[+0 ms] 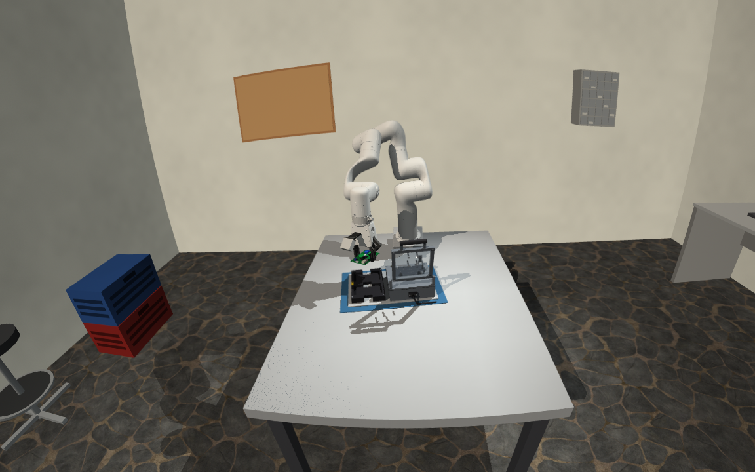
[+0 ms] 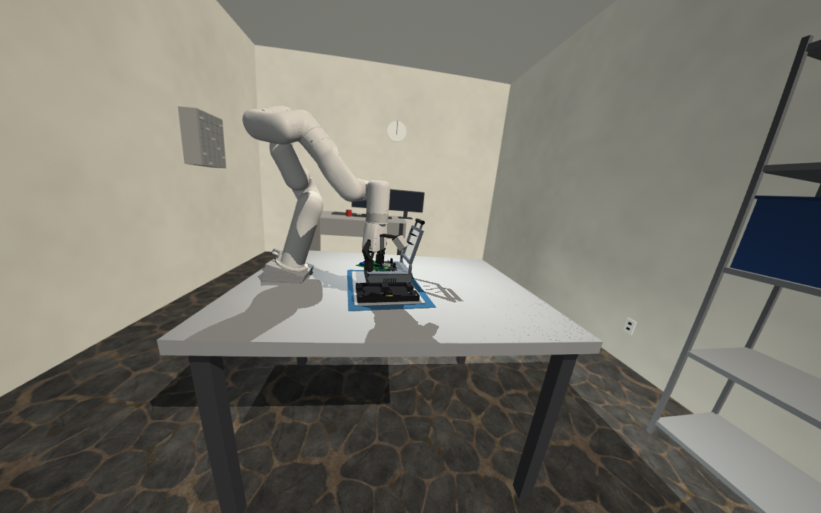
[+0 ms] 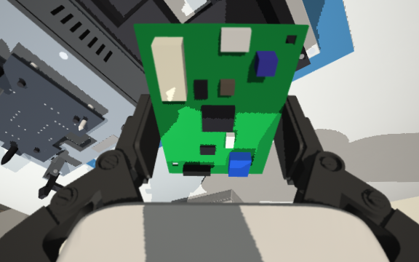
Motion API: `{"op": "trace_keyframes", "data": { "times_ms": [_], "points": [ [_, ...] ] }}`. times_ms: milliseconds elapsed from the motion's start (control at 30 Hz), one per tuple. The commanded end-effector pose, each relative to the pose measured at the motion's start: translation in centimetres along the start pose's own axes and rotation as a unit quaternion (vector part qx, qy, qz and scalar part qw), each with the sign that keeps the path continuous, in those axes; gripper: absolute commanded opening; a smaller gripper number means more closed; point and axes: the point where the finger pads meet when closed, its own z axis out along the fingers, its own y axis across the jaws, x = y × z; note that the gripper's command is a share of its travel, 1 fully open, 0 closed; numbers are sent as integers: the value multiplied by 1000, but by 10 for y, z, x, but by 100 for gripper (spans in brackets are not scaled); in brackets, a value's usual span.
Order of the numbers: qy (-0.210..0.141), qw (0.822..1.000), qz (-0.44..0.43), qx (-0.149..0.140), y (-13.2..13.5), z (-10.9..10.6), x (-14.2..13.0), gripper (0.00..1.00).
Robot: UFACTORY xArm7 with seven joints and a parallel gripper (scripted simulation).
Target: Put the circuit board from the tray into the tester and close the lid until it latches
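Observation:
My gripper (image 3: 217,113) is shut on the green circuit board (image 3: 220,98) and grips it by its two long edges. The board is face up, with the cream connector (image 3: 169,69) at the end away from my palm. In the top view the gripper (image 1: 362,251) holds the board (image 1: 362,256) in the air just behind the black tray (image 1: 367,286) and left of the tester (image 1: 411,281). The tester's lid (image 1: 411,263) stands open and upright. In the wrist view the tester's plate (image 3: 38,109) lies to the left, with a pale pin (image 3: 82,124) and black posts (image 3: 9,154).
The tray and tester sit on a blue mat (image 1: 392,296) on the white table. The arm's base (image 1: 406,235) stands behind the tester. In the exterior view the tray (image 2: 388,293) is in front of the tester (image 2: 388,275), and the lid (image 2: 412,245) leans to the right.

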Motion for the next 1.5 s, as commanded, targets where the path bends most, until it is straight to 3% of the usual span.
{"op": "trace_keyframes", "data": {
  "times_ms": [0,367,800,867,1367,1467],
  "points": [
    [1,999,-50,1,0,-1,1,79],
    [1,986,-165,1,0,-1,1,79],
    [1,944,-331,1,0,-1,1,79],
    [1,944,-331,1,0,-1,1,79],
    [2,861,-509,0,0,-1,1,79],
    [2,854,-520,0,0,-1,1,79]
  ]
}}
